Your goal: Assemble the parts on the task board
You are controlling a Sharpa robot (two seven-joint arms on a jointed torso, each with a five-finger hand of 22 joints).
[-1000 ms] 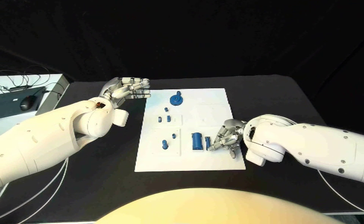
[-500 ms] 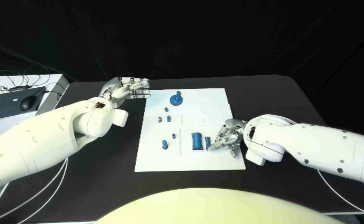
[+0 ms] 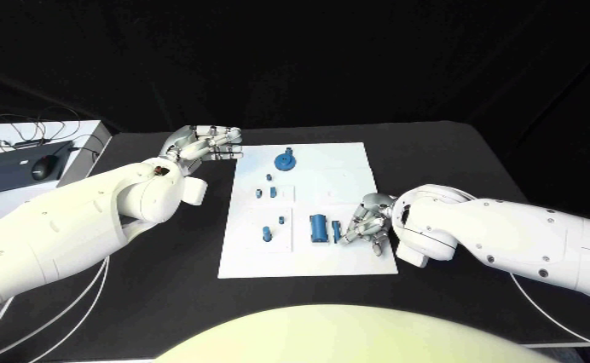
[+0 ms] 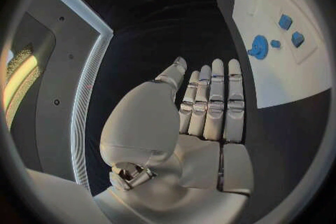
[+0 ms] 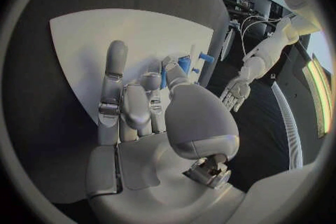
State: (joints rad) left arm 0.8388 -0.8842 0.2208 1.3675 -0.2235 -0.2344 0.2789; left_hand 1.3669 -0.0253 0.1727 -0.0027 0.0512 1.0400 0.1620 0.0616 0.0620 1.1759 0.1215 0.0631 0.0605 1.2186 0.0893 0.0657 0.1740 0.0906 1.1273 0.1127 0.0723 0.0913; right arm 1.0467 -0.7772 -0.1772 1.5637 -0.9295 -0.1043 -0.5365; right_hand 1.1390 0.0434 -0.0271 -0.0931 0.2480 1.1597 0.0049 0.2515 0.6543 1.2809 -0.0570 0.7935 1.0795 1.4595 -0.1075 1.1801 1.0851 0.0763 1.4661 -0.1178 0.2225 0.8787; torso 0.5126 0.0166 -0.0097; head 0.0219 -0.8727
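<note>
Right hand (image 3: 369, 227) is beside a small blue part (image 3: 337, 231) on the task board (image 3: 332, 201) at four o'clock, presumably for seating; left hand (image 3: 203, 143) waits, fingers pressed together.

Two white arms, glossy rounded shells, bulging at forearm and elbow. Left arm (image 3: 86, 218) bulky, small dark round mark near its wrist joint. Right arm (image 3: 498, 235) same smooth white casing. Left hand (image 4: 203, 106) silver-grey, segmented fingers, broad rounded thumb base (metal fitting with screws below it). Right hand (image 5: 150, 117) alike, matt silver palm plates, same fitting at wrist.
</note>
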